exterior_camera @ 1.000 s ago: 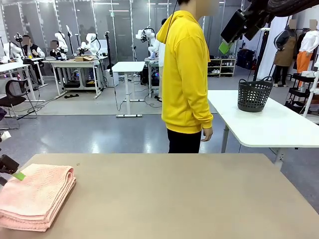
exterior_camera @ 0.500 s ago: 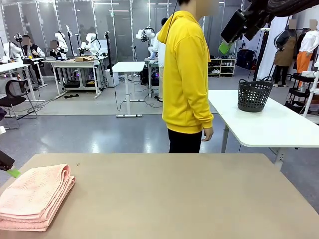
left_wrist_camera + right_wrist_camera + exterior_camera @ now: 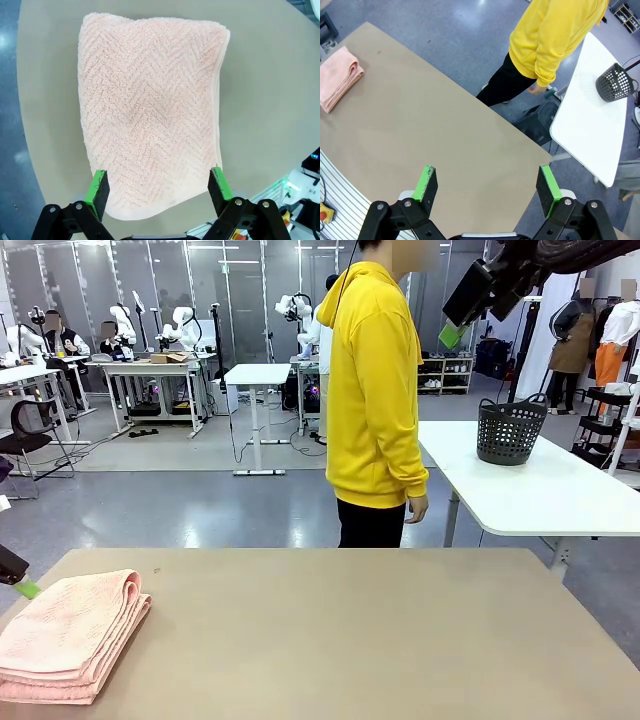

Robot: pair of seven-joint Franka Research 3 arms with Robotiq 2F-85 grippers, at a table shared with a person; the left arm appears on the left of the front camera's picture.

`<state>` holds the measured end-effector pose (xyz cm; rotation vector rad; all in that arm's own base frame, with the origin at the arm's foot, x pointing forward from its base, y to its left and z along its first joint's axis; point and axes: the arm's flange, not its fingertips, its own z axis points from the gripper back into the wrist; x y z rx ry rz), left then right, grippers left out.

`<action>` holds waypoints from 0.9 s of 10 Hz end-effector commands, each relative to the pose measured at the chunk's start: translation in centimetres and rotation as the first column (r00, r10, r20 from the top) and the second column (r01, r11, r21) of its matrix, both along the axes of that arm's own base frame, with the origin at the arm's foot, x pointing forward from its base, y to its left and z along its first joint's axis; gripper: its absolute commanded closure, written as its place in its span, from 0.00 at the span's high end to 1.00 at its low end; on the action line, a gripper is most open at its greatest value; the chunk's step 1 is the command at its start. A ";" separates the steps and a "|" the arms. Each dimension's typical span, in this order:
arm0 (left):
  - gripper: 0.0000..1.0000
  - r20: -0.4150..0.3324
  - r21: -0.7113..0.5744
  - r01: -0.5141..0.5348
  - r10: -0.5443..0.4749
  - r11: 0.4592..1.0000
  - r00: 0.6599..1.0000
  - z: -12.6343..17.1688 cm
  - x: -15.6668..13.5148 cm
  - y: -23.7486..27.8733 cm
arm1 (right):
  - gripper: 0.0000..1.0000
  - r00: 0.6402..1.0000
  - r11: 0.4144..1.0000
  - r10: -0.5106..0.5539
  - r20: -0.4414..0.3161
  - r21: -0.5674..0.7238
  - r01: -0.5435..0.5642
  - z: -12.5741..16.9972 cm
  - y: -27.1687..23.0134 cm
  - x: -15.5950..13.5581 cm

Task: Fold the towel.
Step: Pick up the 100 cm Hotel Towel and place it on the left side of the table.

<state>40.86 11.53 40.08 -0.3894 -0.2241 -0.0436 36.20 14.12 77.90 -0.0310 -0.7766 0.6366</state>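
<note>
No brand, label or legible writing is seen on the towel (image 3: 68, 635) or elsewhere.

The towel is found folded into a stacked rectangle at the lower left of the front view, lying flat on the tan surface (image 3: 350, 640). Its rounded folded edge faces the centre of the frame; the layered open edges are shown at its lower side, near the bottom edge of the frame. Its long axis runs from the lower left corner up toward the far edge of the surface, slightly slanted. In the left wrist view the towel (image 3: 150, 115) is seen from above, long axis running top to bottom of the frame, herringbone weave visible.

The left gripper (image 3: 157, 186) hangs above the towel's near short end with its jaws spread wide, one green pad over each long edge, nothing pinched. A green pad tip is noted at the far left edge of the front view.

The right gripper (image 3: 487, 189) is held high over the surface, jaws spread wide and empty.

The surface right of the towel is bare across to its far and right edges. A person in a yellow hoodie (image 3: 372, 390) stands beyond the far edge. A dark basket (image 3: 510, 430) sits on a separate white table (image 3: 560, 495) at upper right.
</note>
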 end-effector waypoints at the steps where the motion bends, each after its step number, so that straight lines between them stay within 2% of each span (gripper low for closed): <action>1: 1.00 0.004 0.003 0.020 -0.020 1.000 1.000 0.2 0.5 0.2 | 1.00 1.000 1.000 -0.010 -0.005 -0.005 0.010 0.0 0.0 0.0; 9: 1.00 0.004 0.003 0.020 -0.020 1.000 1.000 0.2 0.5 0.2 | 1.00 1.000 1.000 -0.010 -0.005 -0.005 0.010 0.0 0.0 0.0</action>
